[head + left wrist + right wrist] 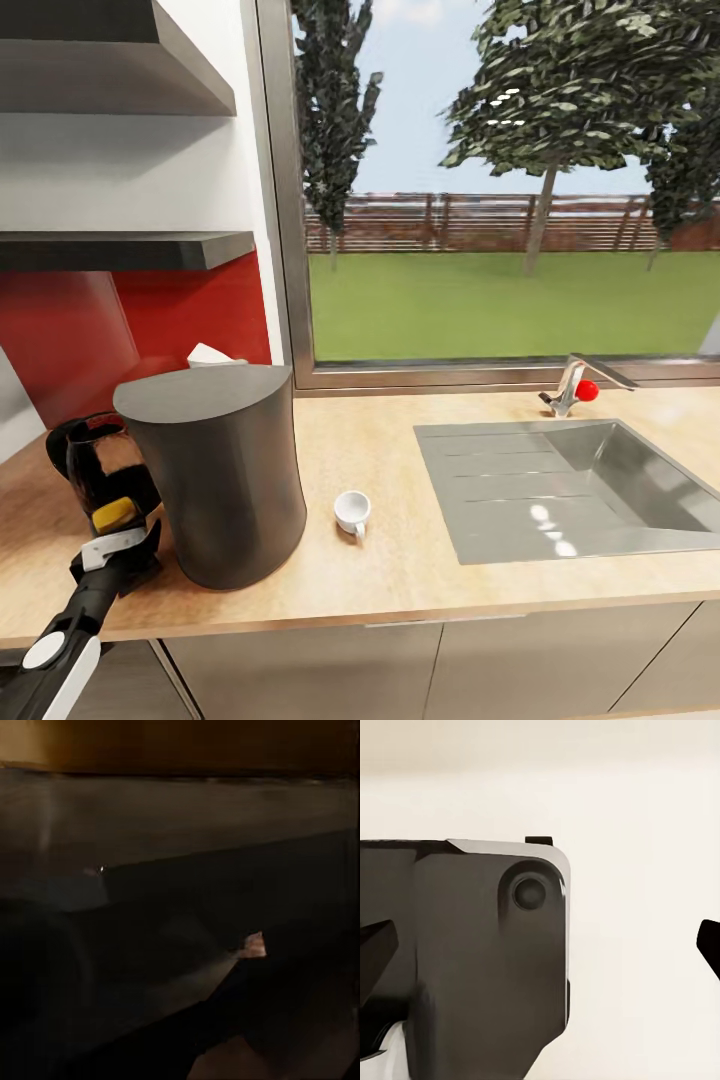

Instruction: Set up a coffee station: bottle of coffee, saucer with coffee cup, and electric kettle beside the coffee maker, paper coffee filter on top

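Note:
The dark grey coffee maker (215,470) stands on the kitchen countertop (400,570), left of the sink. Just left of it is the bottle of coffee (115,515), with only its yellow cap clear. My left gripper (120,550) reaches up from the lower left and looks shut on the bottle. The left wrist view is dark and too close to read. The small white coffee cup (352,512) sits on the bare counter right of the coffee maker. My right gripper (540,945) is open and empty. The kitchen shelf (130,248) is at the upper left. The saucer and electric kettle are out of view.
A glass carafe with a black handle (95,465) stands behind the bottle. Something white (208,354) peeks out behind the coffee maker. The steel sink (570,480) and its tap (572,385) take up the right side. A window runs along the back.

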Controlling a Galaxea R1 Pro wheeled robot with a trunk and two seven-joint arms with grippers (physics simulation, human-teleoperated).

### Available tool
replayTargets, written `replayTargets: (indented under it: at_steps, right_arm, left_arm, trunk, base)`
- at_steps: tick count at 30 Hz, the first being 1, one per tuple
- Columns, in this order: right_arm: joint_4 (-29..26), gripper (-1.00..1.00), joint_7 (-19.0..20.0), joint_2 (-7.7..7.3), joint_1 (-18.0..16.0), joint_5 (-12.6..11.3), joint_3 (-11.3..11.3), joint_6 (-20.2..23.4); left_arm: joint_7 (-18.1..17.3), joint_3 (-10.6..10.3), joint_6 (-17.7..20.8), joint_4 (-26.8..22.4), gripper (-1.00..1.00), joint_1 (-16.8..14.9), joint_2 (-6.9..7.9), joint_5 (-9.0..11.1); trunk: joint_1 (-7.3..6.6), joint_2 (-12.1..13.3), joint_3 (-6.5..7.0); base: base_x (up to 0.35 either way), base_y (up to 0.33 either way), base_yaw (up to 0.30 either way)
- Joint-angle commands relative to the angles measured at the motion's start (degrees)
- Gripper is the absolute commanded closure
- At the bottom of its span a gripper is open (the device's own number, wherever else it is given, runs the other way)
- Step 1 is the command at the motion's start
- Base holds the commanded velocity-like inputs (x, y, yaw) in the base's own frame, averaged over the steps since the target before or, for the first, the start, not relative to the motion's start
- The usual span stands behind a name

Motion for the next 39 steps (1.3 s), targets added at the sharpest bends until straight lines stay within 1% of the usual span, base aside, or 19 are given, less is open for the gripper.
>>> replayTargets:
  at_steps: [1,10,17,36,39]
  right_arm:
    - [0.05,-1.0,-0.07,0.0,-0.05,0.04,-0.04,-0.19]
    - [0.05,-1.0,-0.06,0.0,-0.05,0.04,-0.04,-0.19]
    - [0.05,-1.0,-0.05,0.0,-0.05,0.04,-0.04,-0.19]
    - [0.05,-1.0,-0.04,0.0,-0.05,0.04,-0.04,-0.17]
    - [0.05,-1.0,-0.06,0.0,-0.05,0.04,-0.04,-0.12]
  left_arm:
    - [-0.3,0.0,-0.28,0.03,-1.0,-0.05,0.01,0.59]
    - [-0.3,-0.03,-0.56,0.03,-1.0,-0.05,0.01,0.59]
    - [-0.34,-0.09,-0.57,0.03,-1.0,-0.05,0.01,0.54]
    - [-0.36,-0.09,-0.57,0.03,-1.0,-0.05,0.01,0.51]
    - [-0.32,-0.09,-0.57,0.03,-1.0,-0.05,0.01,0.51]
  trunk:
    - [0.03,-0.13,-0.13]
    - [0.03,-0.13,-0.13]
    - [0.03,-0.13,-0.13]
    - [0.03,-0.13,-0.13]
    - [0.03,-0.13,-0.13]
  base:
    - [0.0,0.0,0.0]
    - [-0.007,0.0,0.0]
    - [-0.184,0.0,0.0]
    - [-0.003,0.0,0.0]
    - [-0.167,0.0,0.0]
